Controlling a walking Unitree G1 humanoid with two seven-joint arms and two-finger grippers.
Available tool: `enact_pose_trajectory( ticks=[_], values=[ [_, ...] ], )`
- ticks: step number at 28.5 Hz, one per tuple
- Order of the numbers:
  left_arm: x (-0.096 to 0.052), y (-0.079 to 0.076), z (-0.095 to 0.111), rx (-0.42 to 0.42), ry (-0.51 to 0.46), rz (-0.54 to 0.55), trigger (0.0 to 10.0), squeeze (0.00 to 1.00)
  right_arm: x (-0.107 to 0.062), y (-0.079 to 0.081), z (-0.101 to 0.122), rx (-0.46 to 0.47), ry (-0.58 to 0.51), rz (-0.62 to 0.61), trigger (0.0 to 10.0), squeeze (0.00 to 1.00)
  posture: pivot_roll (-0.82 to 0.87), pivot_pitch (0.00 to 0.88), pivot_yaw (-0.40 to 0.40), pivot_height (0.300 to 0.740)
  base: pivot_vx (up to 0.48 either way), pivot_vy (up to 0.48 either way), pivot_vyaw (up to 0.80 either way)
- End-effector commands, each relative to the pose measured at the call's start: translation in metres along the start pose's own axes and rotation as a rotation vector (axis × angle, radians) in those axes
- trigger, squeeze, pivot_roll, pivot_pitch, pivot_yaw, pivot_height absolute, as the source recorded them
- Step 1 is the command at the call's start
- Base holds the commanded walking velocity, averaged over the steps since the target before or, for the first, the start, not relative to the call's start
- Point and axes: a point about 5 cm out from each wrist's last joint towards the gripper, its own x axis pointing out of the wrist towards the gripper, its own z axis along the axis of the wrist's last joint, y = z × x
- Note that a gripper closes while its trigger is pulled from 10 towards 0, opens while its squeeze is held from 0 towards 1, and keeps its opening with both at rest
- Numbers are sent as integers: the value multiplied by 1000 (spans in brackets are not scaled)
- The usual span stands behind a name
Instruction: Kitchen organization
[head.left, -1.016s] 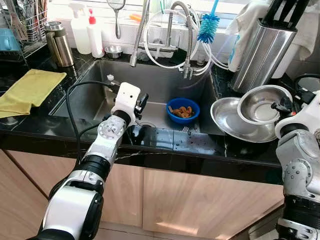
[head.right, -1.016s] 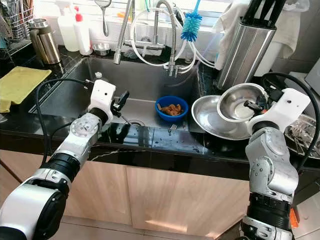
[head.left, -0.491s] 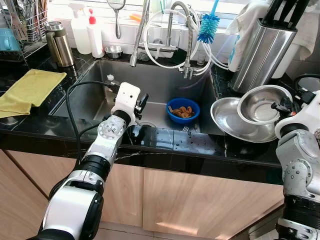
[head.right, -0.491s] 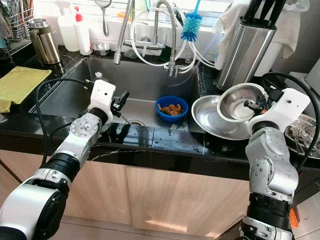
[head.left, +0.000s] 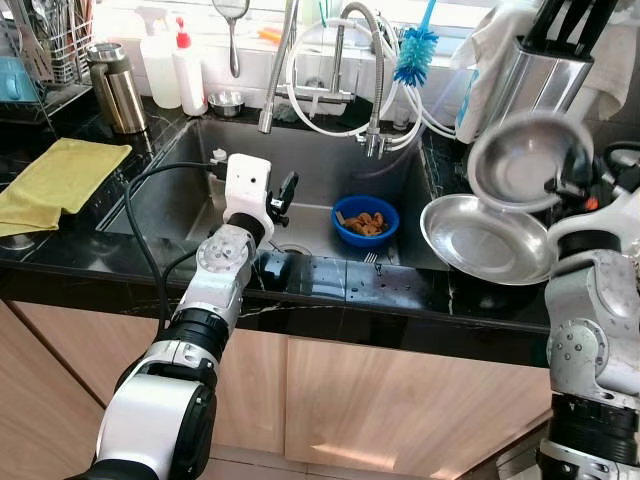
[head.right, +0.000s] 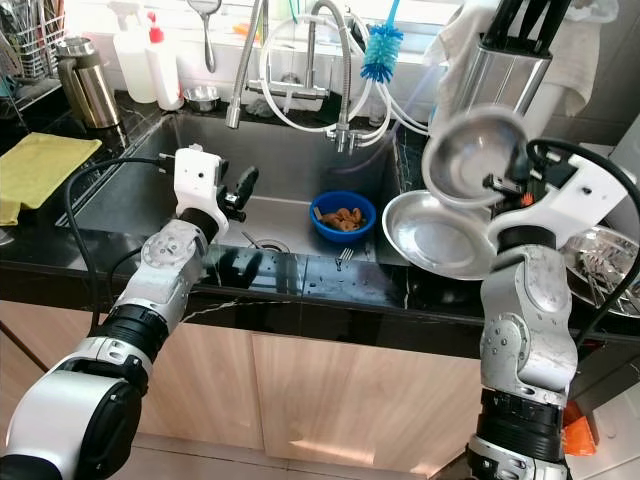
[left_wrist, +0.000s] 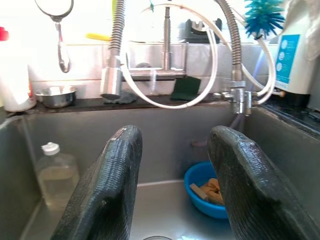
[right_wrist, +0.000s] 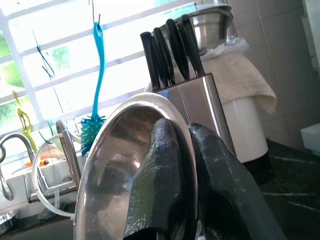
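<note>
The right gripper (right_wrist: 182, 175) is pinched on the rim of the steel bowl (head.left: 522, 160), holding it tilted in the air above the larger pan (head.left: 485, 240) on the counter. A rim pinch is thin — carry it slow and level, clear of the knife block (head.left: 520, 75). The left gripper (left_wrist: 172, 180) hangs spread over the sink (head.left: 190, 180), to the left of the blue bowl (head.left: 366, 220)

Steel bowl (head.left: 520, 160) tilted, lifted above steel plate (head.left: 485, 240).
</note>
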Motion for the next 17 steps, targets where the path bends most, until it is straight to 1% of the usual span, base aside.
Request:
enact_pose_trajectory(
  ticks=[1, 4, 5, 8, 9, 10, 11, 13, 14, 15, 17],
  values=[
    [3, -2, 6, -5, -19, -6, 10000, 0, -1, -3, 1, 11, -10, -12, 10000, 0, 63, 0, -84, 740, 0, 0, 0],
    [3, -2, 7, -12, -23, -6, 10000, 0, -3, -2, -2, 34, -17, -4, 10000, 0, 65, 0, -83, 740, 0, 0, 0],
    [2, -3, 7, -25, -23, -9, 10000, 0, -4, 0, -4, 82, -32, 29, 10000, 0, 65, 0, -83, 740, 0, 0, 0],
    [3, -3, 6, -74, -16, -4, 10000, 0, -5, 5, -5, 158, -49, 82, 10000, 0, 64, 0, -82, 740, 0, 0, 0],
    [3, -2, 7, -98, -15, 1, 10000, 0, -6, 6, -5, 231, -59, 114, 10000, 0, 67, 0, -81, 740, 0, 0, 0],
    [4, -1, 8, -112, -14, 5, 10000, 0, -7, 7, -4, 281, -68, 135, 10000, 0, 67, 0, -81, 740, 0, 0, 0],
    [4, -1, 8, -112, -14, 5, 10000, 0, -7, 7, -4, 281, -68, 135, 10000, 0, 67, 0, -81, 740, 0, 0, 0],
    [4, 1, 9, -141, -13, 11, 10000, 0, -9, 9, -4, 343, -77, 174, 10000, 0, 72, 0, -82, 740, 0, 0, 0],
    [6, 3, 12, -185, -17, 6, 10000, 0, -12, 11, -6, 399, -77, 217, 10000, 0, 73, 0, -82, 740, 0, 0, 0],
    [6, 3, 12, -185, -17, 6, 10000, 0, -12, 11, -6, 399, -77, 217, 10000, 0, 73, 0, -82, 740, 0, 0, 0],
    [8, 4, 17, -248, -28, -7, 10000, 0, -17, 14, -9, 476, -82, 271, 10000, 0, 78, 0, -82, 740, 0, 0, 0]
  ],
)
